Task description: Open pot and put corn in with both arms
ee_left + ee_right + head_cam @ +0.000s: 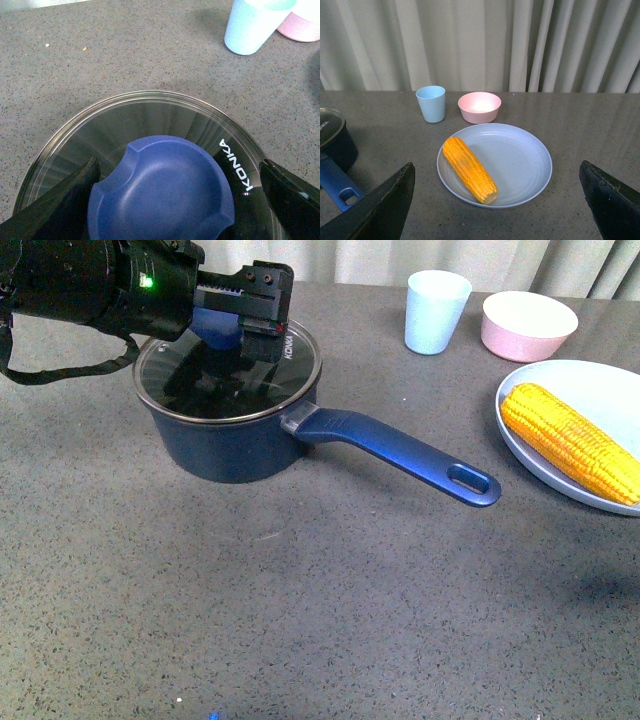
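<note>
Opening the pot (225, 445) was the step in hand: the left gripper (180, 167) was parked open around the lid knob (160, 200), nothing clamped yet. Squeezing and lifting was probably needed next. The corn (469, 169) was sat on the plate (520, 160), and the right gripper (496, 172) was held open too.

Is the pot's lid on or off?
On. The glass lid sits flat on the pot, left gripper straddling its blue knob.

I read only one marking from here: the brand name KONKA in white letters on the glass lid (150, 115), near its rim, beside the knob (160, 192).
</note>
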Controlling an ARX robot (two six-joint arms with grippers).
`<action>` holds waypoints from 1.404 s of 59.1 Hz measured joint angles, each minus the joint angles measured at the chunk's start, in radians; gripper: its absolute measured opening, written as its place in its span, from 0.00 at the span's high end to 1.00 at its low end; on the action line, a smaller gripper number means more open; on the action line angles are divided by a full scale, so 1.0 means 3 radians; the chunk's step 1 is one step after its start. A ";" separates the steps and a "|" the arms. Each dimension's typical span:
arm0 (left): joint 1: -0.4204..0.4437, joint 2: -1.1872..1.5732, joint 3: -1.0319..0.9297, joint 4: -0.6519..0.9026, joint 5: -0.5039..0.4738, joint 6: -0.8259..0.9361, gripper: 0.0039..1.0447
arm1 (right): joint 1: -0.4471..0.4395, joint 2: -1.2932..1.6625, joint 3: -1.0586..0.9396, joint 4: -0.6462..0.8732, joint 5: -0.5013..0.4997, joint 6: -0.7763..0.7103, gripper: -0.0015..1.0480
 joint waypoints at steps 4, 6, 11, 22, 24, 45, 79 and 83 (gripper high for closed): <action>-0.0006 0.0001 0.0001 0.0000 -0.0047 -0.0003 0.22 | 0.0000 0.0001 0.0000 0.0000 0.0000 0.0000 0.09; -0.0006 0.0001 0.0003 0.0000 -0.0064 -0.0003 0.29 | 0.0000 0.0000 0.0000 0.0000 0.0000 0.0000 0.09; -0.0005 0.0001 0.0004 -0.0001 -0.0097 0.0000 0.41 | 0.0000 0.0000 0.0000 0.0000 0.0000 0.0000 0.09; -0.0008 0.0001 0.0019 -0.0023 -0.0120 -0.0001 0.42 | 0.0000 0.0000 0.0000 0.0000 0.0000 0.0000 0.09; -0.0009 0.0001 0.0020 -0.0024 -0.0121 -0.0003 0.42 | 0.0000 0.0000 0.0000 0.0000 0.0000 0.0000 0.09; 0.0001 -0.0191 0.0022 -0.0150 -0.0103 -0.0031 0.42 | 0.0000 0.0000 0.0000 0.0000 0.0000 0.0000 0.09; 0.1209 -0.0519 -0.0123 0.0088 0.0006 -0.0061 0.42 | 0.0000 0.0000 0.0000 0.0000 0.0000 0.0000 0.09; 0.1395 -0.0440 -0.0144 0.0154 0.0008 -0.0029 0.42 | 0.0000 0.0000 0.0000 0.0000 0.0000 0.0000 0.09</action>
